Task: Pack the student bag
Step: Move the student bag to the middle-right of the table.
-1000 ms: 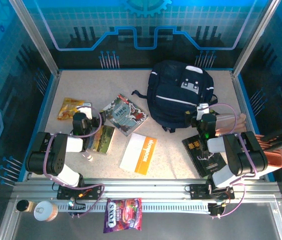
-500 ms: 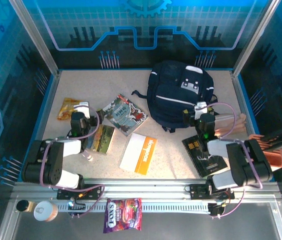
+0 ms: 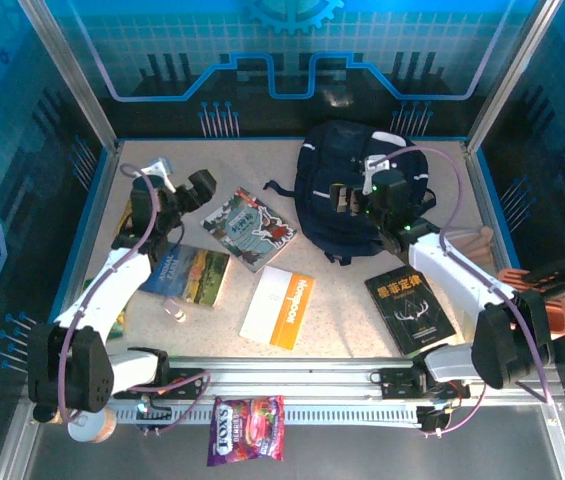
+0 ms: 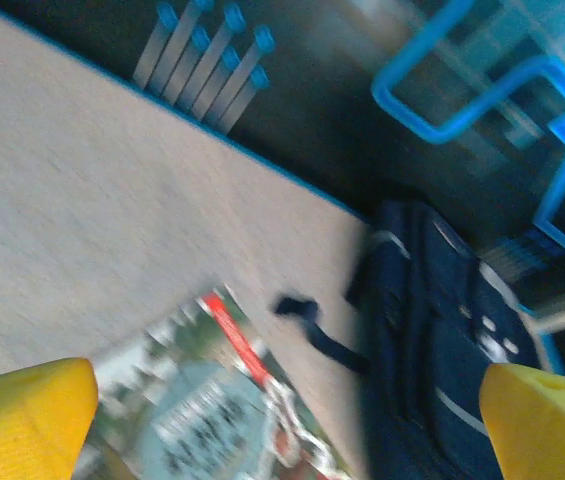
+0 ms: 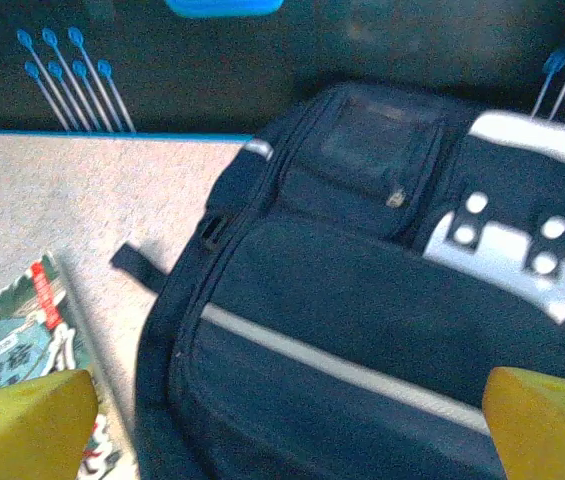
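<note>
The student bag (image 3: 362, 215), dark navy with a thin white stripe and a grey-white patch, lies at the back right of the table. My right gripper (image 3: 345, 198) hangs over the bag's left half. In the right wrist view its yellow fingertips (image 5: 24, 420) stand wide apart and open above the bag (image 5: 362, 320), holding nothing. My left gripper (image 3: 196, 188) is raised at the back left, pointing towards the bag. It is open in the left wrist view (image 4: 282, 430), with an illustrated book (image 4: 202, 420) below and the bag (image 4: 442, 320) beyond.
On the table lie an illustrated book (image 3: 249, 228), a landscape-cover book (image 3: 190, 275), a white-and-orange booklet (image 3: 280, 305), a black book (image 3: 410, 308), a yellow snack pack (image 3: 130, 218) and a small bottle (image 3: 177, 313). Pink sticks (image 3: 474, 243) lie right of the bag. A candy bag (image 3: 247, 443) rests by the front rail.
Both arms have lifted off the near table and reached out. The left went to the back left, uncovering the landscape-cover book. The right swung left over the bag, uncovering the black book.
</note>
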